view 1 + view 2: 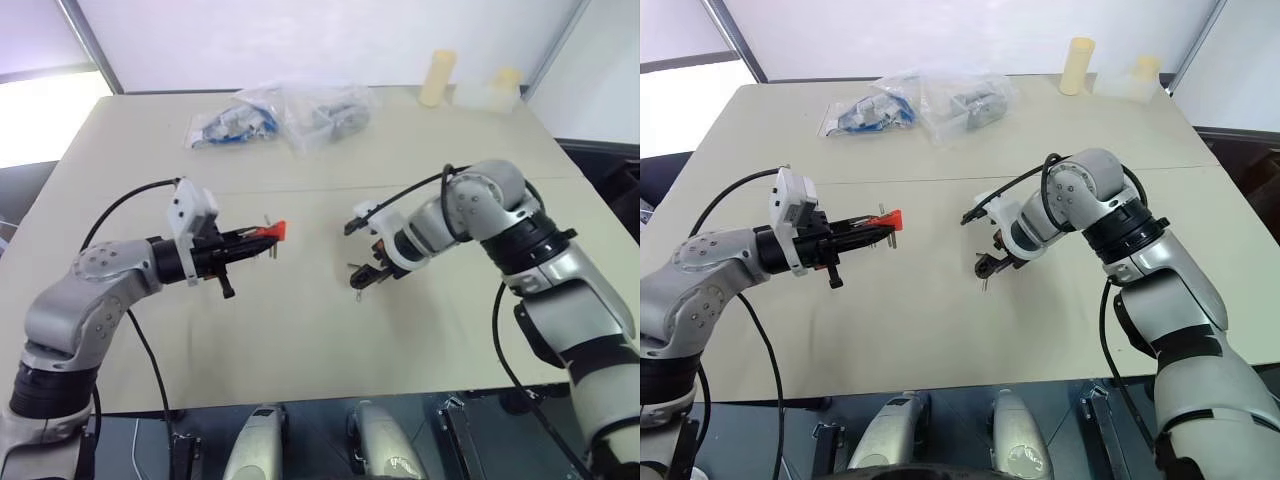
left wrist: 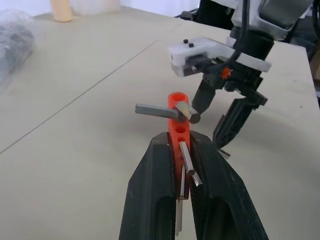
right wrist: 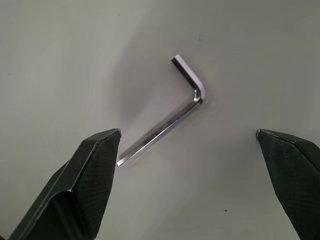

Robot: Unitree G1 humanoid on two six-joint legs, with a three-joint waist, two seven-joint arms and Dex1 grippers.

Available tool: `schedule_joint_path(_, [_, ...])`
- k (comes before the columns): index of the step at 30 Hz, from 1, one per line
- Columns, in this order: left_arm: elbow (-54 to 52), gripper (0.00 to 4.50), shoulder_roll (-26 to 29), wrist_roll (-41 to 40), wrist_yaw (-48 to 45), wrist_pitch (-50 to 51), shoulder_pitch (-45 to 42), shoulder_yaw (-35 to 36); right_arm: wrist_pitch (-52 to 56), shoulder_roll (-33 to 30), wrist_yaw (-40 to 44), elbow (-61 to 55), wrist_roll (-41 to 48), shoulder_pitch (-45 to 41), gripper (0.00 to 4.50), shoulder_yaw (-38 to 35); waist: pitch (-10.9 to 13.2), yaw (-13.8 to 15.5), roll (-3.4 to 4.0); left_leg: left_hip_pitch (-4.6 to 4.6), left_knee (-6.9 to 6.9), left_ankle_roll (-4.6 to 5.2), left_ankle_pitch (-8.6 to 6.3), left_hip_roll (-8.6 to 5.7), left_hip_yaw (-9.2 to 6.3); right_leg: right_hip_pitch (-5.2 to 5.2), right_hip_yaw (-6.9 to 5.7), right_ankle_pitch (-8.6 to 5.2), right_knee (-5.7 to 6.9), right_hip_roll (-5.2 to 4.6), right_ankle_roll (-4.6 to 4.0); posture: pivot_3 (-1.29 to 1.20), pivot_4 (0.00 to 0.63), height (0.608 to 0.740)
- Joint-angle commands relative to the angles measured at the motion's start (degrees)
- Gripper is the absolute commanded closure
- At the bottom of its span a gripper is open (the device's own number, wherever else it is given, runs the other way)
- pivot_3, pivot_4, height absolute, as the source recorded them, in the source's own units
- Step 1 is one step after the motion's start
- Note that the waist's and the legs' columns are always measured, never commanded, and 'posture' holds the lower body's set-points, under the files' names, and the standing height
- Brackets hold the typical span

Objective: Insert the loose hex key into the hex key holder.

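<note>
Left arm reached in from the table's left side, roughly level. The left gripper [image 1: 243, 240] was clamped on the small red-orange plastic hex key holder [image 1: 274, 231], held above the beige table [image 1: 300, 330]. The holder's long axis ran along the fingers, its free red end pointing toward the table's middle and the other arm. The left wrist view added detail: round sockets along the holder's face, short grey keys [image 2: 186, 159] lying back between the black fingers [image 2: 150, 195], and one grey key [image 2: 155, 109] sticking out sideways near the tip.

Right arm bent over the table centre, wrist pitched steeply down. The right gripper [image 1: 368, 276] stood spread wide and empty, just above the tabletop.

The loose hex key [image 3: 167, 117], a thin L-shaped polished grey metal rod, lay flat on the table between the two right fingertips [image 3: 100, 150], touching neither. In the right wrist view its long leg ran diagonally, free end near one fingertip, with the short bent leg turned off at the far end. In the head views it was barely visible below the gripper.

Clear plastic bags [image 1: 290, 115] of parts lay at the far edge of the table.
</note>
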Motion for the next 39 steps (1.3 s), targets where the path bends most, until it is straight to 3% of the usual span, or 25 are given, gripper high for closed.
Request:
schedule_joint_path(1, [-1.9, 4.50, 0.7, -0.6, 0.3, -0.2, -0.5, 1.9, 0.3, 1.7, -7.6, -1.2, 3.9, -0.1, 0.02, -1.8, 0.0, 0.0, 0.00, 0.00, 0.00, 0.00, 0.00, 0.00, 0.00, 0.00, 0.00, 0.00, 0.00, 0.00, 0.00, 0.00, 0.150, 0.740])
schedule_joint_path(12, [-4.9, 4.50, 1.1, -2.0, 2.4, 2.3, 1.5, 3.3, 0.3, 10.5, -28.1, -1.6, -0.2, 7.3, 0.02, -12.0, 0.0, 0.0, -0.02, 0.00, 0.05, 0.01, 0.01, 0.03, 0.01, -0.03, 0.01, 0.02, 0.11, 0.02, -0.03, 0.00, 0.150, 0.740])
schedule_joint_path(15, [-5.2, 4.50, 1.3, -2.2, 2.7, 2.8, 1.8, 3.7, 0.3, 10.9, -29.8, -2.3, 0.2, 8.6, 0.84, -12.6, -0.1, 0.0, 0.00, 0.02, 0.09, 0.01, 0.01, 0.03, 0.01, -0.01, 0.01, 0.05, 0.14, 0.04, -0.07, 0.00, 0.150, 0.740])
schedule_joint_path(21, [-5.4, 4.50, 1.2, -2.1, 3.5, 2.9, 1.7, 3.7, 0.3, 9.7, -30.8, -1.8, 3.6, 9.5, 3.87, -11.6, -0.1, 0.2, 0.00, 0.03, 0.10, 0.02, 0.01, 0.04, 0.02, 0.01, 0.00, 0.05, 0.14, 0.06, -0.08, 0.00, 0.150, 0.740])
schedule_joint_path(22, [-5.3, 4.50, 1.2, -2.1, 3.6, 2.9, 1.6, 3.7, 0.3, 9.4, -31.0, -1.7, 4.4, 9.6, 4.29, -11.2, -0.1, 0.2, 0.00, 0.03, 0.10, 0.02, 0.01, 0.04, 0.02, 0.01, 0.00, 0.05, 0.13, 0.05, -0.08, 0.00, 0.150, 0.740])
schedule_joint_path(23, [-5.2, 4.50, 1.1, -2.0, 3.7, 2.8, 1.6, 3.7, 0.3, 9.1, -31.1, -1.7, 5.0, 9.6, 4.41, -10.9, -0.1, 0.2, -0.01, 0.02, 0.10, 0.02, 0.01, 0.04, 0.02, 0.01, 0.00, 0.05, 0.12, 0.05, -0.08, 0.00, 0.150, 0.740])
schedule_joint_path(28, [-5.1, 4.50, 0.7, -1.8, 4.3, 2.6, 1.3, 3.4, 0.3, 8.8, -31.3, -2.6, 5.3, 9.8, 4.41, -11.0, -0.1, 0.2, -0.01, 0.03, 0.09, 0.02, 0.01, 0.04, 0.01, 0.02, 0.00, 0.05, 0.12, 0.06, -0.08, 0.00, 0.150, 0.740])
schedule_joint_path(32, [-5.4, 4.50, -0.1, -1.8, 5.0, 2.4, 1.4, 3.1, -3.4, 10.5, -26.9, -10.5, -5.2, 11.0, 4.41, -14.4, -0.1, 0.1, -0.01, 0.02, 0.08, 0.02, 0.01, 0.05, 0.01, 0.02, -0.01, 0.05, 0.10, 0.06, -0.08, 0.00, 0.150, 0.740])
schedule_joint_path(36, [-5.0, 4.50, -1.9, -2.6, 6.0, 2.8, 0.8, 2.7, -19.3, 7.5, -16.0, -15.5, -20.0, 10.4, 4.41, -10.3, 0.0, 0.1, 0.04, 0.00, 0.09, 0.02, 0.01, 0.04, 0.05, -0.05, 0.00, 0.05, 0.11, 0.07, -0.07, 0.00, 0.150, 0.740])
schedule_joint_path(39, [-4.1, 4.50, -4.0, -3.7, 6.8, 3.9, -0.8, 2.1, -44.3, 4.1, -9.2, -16.4, -39.3, 11.2, 4.41, -5.3, 0.0, 0.1, 0.04, -0.01, 0.04, 0.02, 0.01, 0.06, 0.04, -0.07, 0.00, 0.05, 0.07, 0.10, -0.07, 0.00, 0.150, 0.740])
